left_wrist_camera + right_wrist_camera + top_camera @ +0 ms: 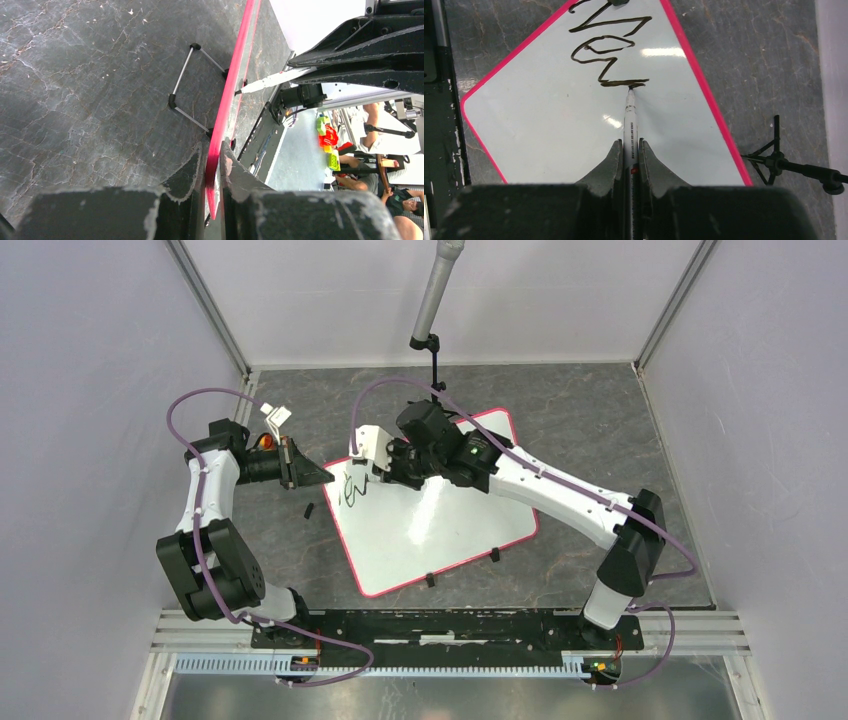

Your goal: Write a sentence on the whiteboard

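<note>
— Where do we have the whiteboard (450, 525)?
— Propped up in the middle of the desk (600, 420), turned cornerwise: one corner toward the far edge, another toward the near edge.
— And our left gripper (212, 160)?
— Narrow, pinching the pink rim (231, 90) at the board's corner that faces the desk's left edge.
— Our right gripper (630, 150)?
— Clamped on a marker (630, 117), its tip touching the board at the end of a stroke.
— The sentence (611, 50)?
— A few black zigzag strokes near that left corner; we cannot read them as words.
— Anything else?
— A small black piece (309, 510) lies on the desk just beside that corner.
</note>
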Controlling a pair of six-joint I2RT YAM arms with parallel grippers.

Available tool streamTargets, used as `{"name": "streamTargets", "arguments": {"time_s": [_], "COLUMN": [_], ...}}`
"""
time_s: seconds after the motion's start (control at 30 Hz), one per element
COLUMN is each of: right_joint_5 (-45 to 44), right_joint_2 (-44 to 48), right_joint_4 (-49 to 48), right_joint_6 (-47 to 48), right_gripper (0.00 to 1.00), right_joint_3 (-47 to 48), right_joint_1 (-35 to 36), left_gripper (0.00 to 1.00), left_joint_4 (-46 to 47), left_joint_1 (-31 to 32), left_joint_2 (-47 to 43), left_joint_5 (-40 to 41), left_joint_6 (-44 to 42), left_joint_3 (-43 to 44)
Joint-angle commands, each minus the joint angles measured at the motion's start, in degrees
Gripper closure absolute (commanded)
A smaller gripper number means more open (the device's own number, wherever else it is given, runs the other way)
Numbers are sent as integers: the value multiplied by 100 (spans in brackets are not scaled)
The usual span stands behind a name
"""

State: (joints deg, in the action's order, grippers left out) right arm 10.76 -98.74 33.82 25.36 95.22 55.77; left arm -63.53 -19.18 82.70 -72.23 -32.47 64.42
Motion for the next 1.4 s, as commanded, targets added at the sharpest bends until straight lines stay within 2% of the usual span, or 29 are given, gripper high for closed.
{"name": "streamTargets", "arguments": {"time_s": [0.0,0.2,0.63,0.7,0.9,1.03,1.17,1.37], "right_joint_5": [35,27,-354,-326,99,254,326,477], "right_joint_2": [143,224,-51,-59,163,454,772,1049], "right_joint_4": [62,54,63,87,163,90,-54,-87], "right_joint_6": [15,4,56,52,15,-47,-84,6], "right_gripper": [100,100,100,100,100,100,100,100], "right_joint_3": [-350,-494,395,439,433,211,-147,-582], "right_joint_1": [-12,-18,-100,-101,-96,-92,-88,-92], "left_gripper": [97,97,97,93,57,44,43,51], "left_joint_4": [14,15,8,15,16,19,502,529], "left_joint_1": [-30,-26,-33,-35,-32,-26,39,430], "left_joint_2": [-163,-142,-164,-169,-230,-316,-493,-462], "left_joint_5": [-22,-29,4,6,69,95,265,612], "left_joint_6": [-217,-224,-216,-219,-174,-60,431,521], "left_joint_3": [17,18,18,26,133,286,248,489]}}
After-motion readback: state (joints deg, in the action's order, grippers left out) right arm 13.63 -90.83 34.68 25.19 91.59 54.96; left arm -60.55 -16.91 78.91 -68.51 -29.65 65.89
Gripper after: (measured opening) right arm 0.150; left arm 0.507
